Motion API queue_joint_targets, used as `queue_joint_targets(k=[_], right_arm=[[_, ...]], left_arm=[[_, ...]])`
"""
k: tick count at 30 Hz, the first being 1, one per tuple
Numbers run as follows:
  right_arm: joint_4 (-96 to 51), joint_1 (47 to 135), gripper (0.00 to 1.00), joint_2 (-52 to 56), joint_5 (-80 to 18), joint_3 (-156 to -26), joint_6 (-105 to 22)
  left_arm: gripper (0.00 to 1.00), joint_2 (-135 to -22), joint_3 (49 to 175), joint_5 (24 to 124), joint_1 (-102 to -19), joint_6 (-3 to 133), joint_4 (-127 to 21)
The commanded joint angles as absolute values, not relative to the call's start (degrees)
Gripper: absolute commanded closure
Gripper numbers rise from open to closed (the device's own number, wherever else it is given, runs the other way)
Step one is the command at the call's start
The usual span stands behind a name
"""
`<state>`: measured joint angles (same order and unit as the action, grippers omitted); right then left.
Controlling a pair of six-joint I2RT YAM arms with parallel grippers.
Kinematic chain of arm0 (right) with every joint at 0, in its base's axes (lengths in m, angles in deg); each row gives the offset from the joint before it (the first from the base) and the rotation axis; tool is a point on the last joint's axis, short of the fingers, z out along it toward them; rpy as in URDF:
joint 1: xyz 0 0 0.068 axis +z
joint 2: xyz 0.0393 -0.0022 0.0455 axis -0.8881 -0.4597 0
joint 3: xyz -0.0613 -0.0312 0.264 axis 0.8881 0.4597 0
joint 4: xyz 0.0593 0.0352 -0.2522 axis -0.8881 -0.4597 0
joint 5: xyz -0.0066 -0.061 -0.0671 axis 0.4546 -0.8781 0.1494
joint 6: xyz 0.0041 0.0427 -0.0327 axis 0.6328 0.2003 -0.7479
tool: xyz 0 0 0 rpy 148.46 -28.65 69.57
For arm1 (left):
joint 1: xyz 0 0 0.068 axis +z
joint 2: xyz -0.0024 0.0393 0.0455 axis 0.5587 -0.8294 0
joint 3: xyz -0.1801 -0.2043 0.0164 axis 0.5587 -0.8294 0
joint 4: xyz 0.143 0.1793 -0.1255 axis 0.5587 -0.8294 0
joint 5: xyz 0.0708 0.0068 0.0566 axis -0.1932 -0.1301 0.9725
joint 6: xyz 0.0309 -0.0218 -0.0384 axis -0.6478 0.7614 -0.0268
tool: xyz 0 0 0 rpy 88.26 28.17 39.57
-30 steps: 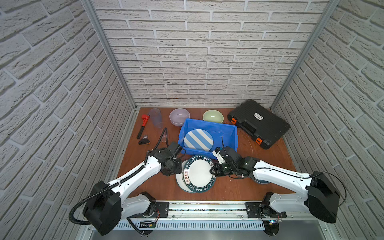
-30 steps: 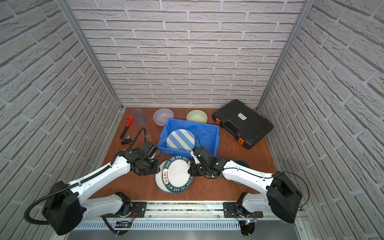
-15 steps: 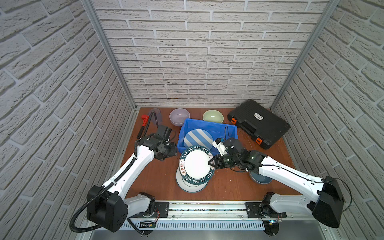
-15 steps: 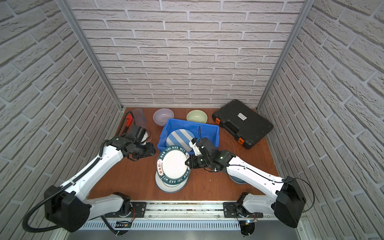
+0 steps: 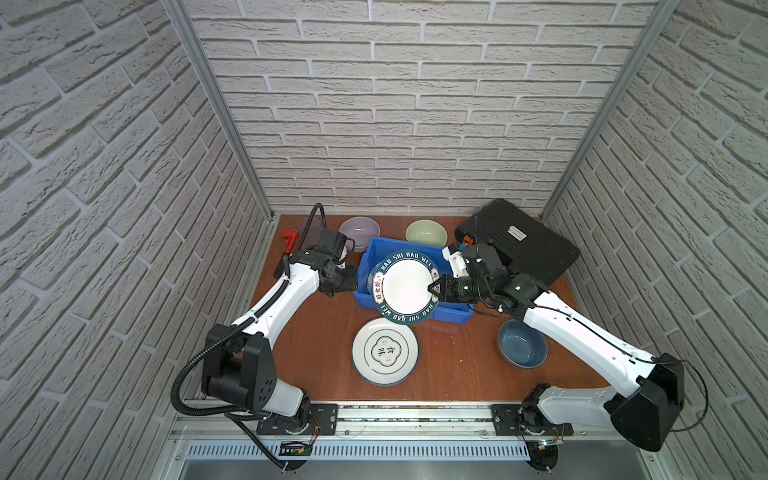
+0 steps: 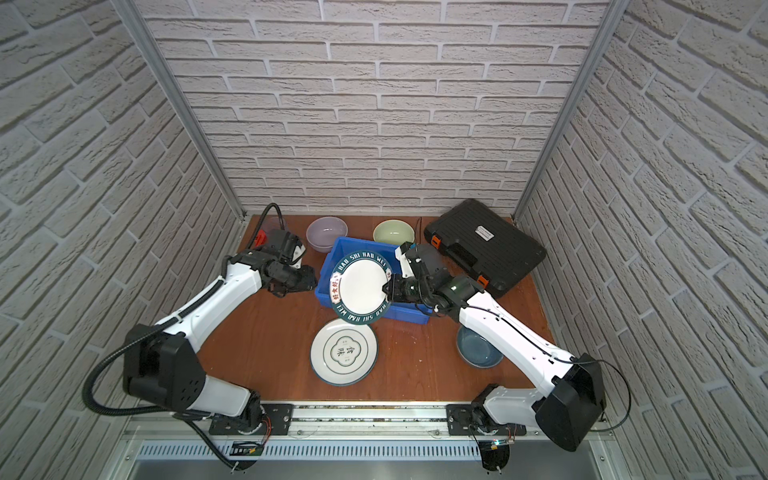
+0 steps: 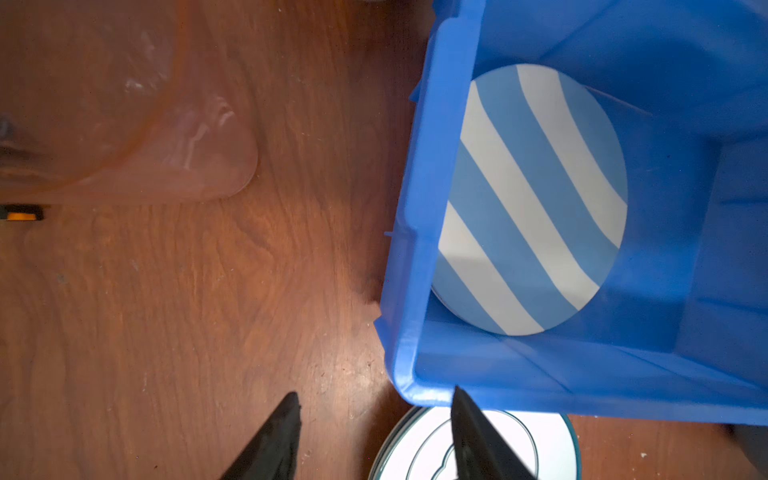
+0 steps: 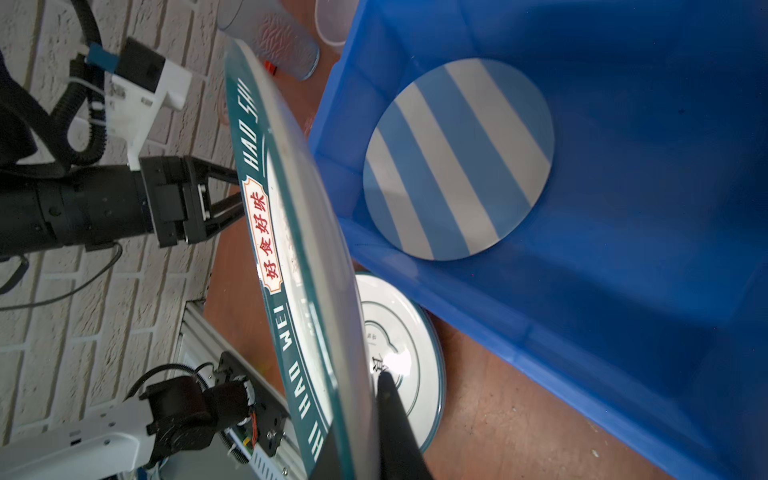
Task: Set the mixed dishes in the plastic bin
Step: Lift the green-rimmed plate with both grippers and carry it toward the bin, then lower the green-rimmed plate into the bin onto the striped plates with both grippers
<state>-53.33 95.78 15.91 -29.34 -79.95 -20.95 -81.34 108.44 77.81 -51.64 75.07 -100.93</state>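
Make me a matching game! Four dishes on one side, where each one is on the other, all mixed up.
Dishes:
1. blue-and-white striped round plate
2. round plate with a teal lettered rim
3. blue-grey bowl
4. lilac bowl

Places:
A. clamped in the right gripper
B. inside the bright blue plastic bin
C. on the wooden table, behind the bin
D. on the table, beside the right arm

Pairs: 1-B, 2-A, 3-D, 4-C

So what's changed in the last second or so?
The right hand has lifted the lettered plate off the white plate and carried it back, tilted, over the bin. The left hand let go of it and drew away to the bin's left side, open. The striped plate and tool case stayed put.
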Motion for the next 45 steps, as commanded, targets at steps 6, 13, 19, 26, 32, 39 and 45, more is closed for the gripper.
queue_joint_targets(k=[6, 13, 19, 26, 32, 39, 45], right_arm=[[-49.6, 92.4, 0.94, 13.8, -34.8, -82.9, -22.9], [-46.2, 89.6, 0.94, 9.8, -33.4, -83.1, -23.4], [-41.7, 87.9, 0.94, 4.5, -30.1, -84.1, -23.0], [-38.1, 87.6, 0.94, -1.6, -27.3, -85.8, -21.9], [-33.8, 87.6, 0.94, -6.8, -22.7, -85.9, -20.3], [-33.0, 87.7, 0.93, -10.8, -21.5, -86.3, -20.1], [-32.1, 87.7, 0.9, -13.6, -20.3, -86.7, -20.2]], left_arm=[[0.34, -83.3, 109.8, 75.2, -51.3, 71.3, -94.5], [0.42, -87.5, 111.5, 74.4, -51.3, 69.4, -94.3], [0.5, -90.4, 113.0, 74.4, -51.3, 68.6, -94.7], [0.58, -91.7, 113.2, 74.1, -51.4, 69.0, -94.4], [0.61, -92.0, 112.7, 73.8, -51.5, 69.3, -94.2], [0.61, -91.9, 112.1, 73.7, -51.6, 69.6, -93.8], [0.62, -92.6, 112.6, 73.6, -52.2, 69.7, -94.2]])
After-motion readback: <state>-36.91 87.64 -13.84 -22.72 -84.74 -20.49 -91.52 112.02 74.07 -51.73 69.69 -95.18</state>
